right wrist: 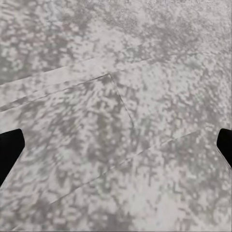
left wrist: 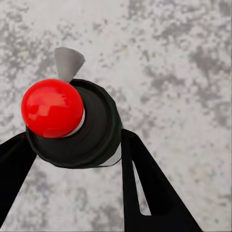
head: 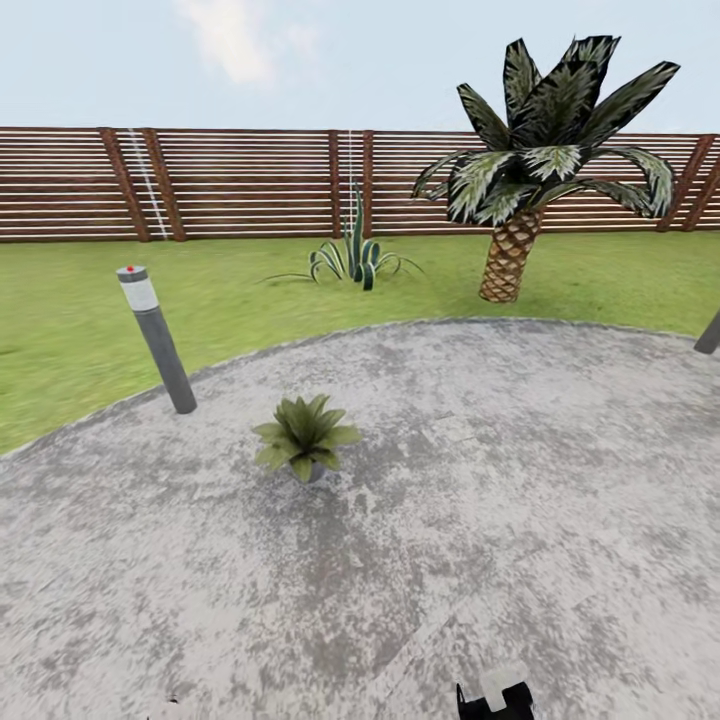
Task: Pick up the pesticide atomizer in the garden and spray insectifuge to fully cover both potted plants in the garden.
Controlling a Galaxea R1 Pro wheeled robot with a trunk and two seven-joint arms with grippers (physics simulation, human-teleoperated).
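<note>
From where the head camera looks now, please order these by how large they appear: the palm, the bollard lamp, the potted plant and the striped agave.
1. The palm, clearly largest.
2. The bollard lamp, tall but thin.
3. The striped agave and the potted plant look about alike; the agave stands farther from the camera, so I do not rank them.

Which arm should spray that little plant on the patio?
Left. The left gripper clasps the atomizer; the right gripper is open and empty above the patio. The plant stands ahead, slightly left.

Open patio [head: 520, 480] surrounds the potted plant [head: 304, 436]; only the bollard lamp [head: 157, 340] stands nearby.
</note>
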